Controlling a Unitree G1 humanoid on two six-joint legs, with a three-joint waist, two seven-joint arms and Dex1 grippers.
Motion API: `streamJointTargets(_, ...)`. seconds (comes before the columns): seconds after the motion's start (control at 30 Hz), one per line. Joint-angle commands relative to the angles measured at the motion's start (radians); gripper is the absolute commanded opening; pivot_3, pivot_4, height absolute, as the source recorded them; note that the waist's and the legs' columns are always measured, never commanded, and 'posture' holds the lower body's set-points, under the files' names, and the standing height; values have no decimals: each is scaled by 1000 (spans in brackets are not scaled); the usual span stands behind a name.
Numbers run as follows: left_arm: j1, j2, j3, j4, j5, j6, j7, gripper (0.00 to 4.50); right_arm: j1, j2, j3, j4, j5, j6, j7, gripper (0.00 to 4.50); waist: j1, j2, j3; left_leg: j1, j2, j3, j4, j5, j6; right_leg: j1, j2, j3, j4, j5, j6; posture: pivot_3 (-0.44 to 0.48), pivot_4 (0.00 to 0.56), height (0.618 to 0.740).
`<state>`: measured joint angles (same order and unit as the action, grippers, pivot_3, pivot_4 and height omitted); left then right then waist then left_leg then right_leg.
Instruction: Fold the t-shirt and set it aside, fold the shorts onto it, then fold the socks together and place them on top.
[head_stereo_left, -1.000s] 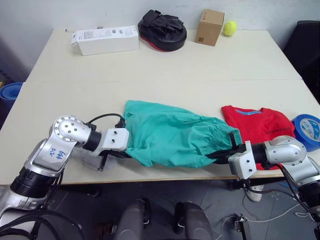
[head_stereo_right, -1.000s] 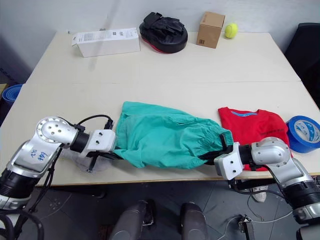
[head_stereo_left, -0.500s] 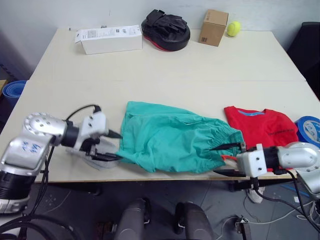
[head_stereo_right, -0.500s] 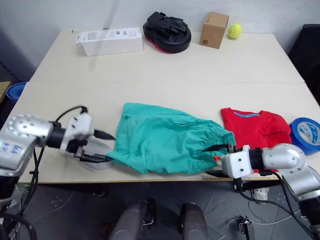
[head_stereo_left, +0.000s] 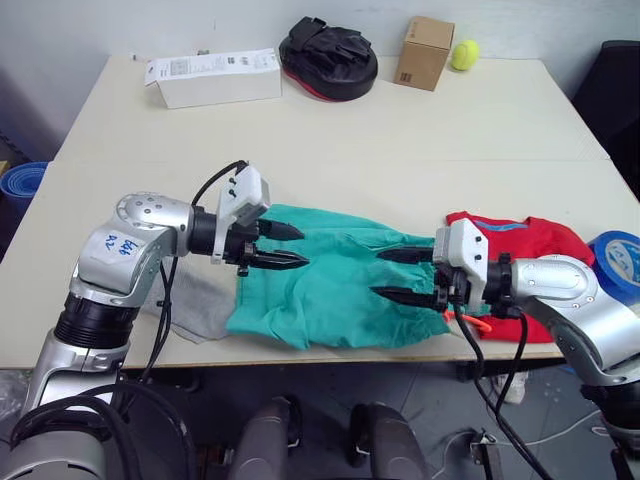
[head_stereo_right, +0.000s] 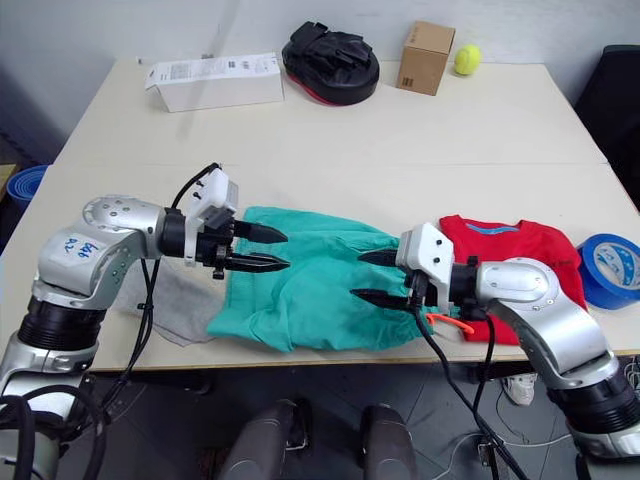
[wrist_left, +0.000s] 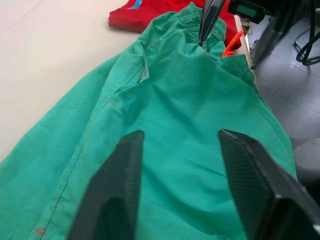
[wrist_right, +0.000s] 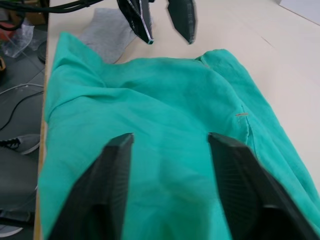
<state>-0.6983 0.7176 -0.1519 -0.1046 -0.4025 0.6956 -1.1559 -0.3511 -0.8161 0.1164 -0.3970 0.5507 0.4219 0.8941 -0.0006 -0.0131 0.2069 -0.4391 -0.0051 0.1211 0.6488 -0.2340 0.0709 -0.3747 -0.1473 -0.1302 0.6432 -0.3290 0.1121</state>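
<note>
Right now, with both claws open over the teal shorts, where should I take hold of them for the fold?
Probably the two ends. The shorts lie crosswise at the table's near edge, gathered waistband toward the t-shirt. The right claw could pinch the waistband from the right, and the left claw the leg hem from the left, since both hover open facing each other.

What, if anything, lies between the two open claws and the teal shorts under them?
Nothing visible. The left claw and right claw both hover open over the shorts, with bare fabric beneath.
</note>
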Motion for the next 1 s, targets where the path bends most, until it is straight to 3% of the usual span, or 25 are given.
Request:
streamJointTargets(0.03, 21, 34, -48, -12, 32, -20, -35, 934, -30, 28, 1, -9, -33, 6, -10, 1063, 0, 0, 0, 0, 0, 0, 0, 0, 0, 0, 0, 0, 0, 0, 0, 0, 150, 740)
streamJointTargets(0.13, 47, 69, -118, 10, 83, -43, -75, 9, -32, 47, 16, 13, -81, -11, 1, 27, 0, 0, 0, 0, 0, 0, -1, 0, 0, 0, 0, 1, 0, 0, 0, 0, 150, 740)
streamJointTargets(0.23, 47, 71, -160, 54, 127, -75, -88, 9, -29, 59, 24, 18, -109, -19, 14, 27, 3, 0, 0, 0, 0, 0, -1, 0, 0, -1, 0, 1, 0, 0, 0, 0, 150, 740)
streamJointTargets(0.43, -123, -89, -128, 440, 239, -230, 66, 9, 1, 63, 72, 51, -208, -99, 64, 27, 19, 0, 0, -1, 0, 0, 0, 0, 0, -1, 0, 0, -1, 0, 0, 0, 150, 740)
streamJointTargets(0.57, -189, -136, -126, 624, 289, -345, 81, 9, -6, 96, 125, 160, -325, -138, 23, 27, 21, -1, -1, -1, 0, 2, 1, 0, 1, -1, 0, 0, -1, 0, 0, 0, 150, 740)
streamJointTargets(0.83, -184, -133, -131, 709, 370, -452, 71, 9, 11, 168, 130, 318, -470, -174, -96, 27, -1, -1, -1, 1, 0, 1, 0, 1, 0, 0, 0, -2, 2, 0, 0, 0, 150, 740)
streamJointTargets(1.0, -200, -158, -102, 784, 389, -528, 137, 9, 63, 138, -28, 296, -374, -96, -113, 27, 5, -2, -1, 1, 0, 0, 1, 1, 0, 1, -1, -1, 2, 0, 0, 0, 150, 740)
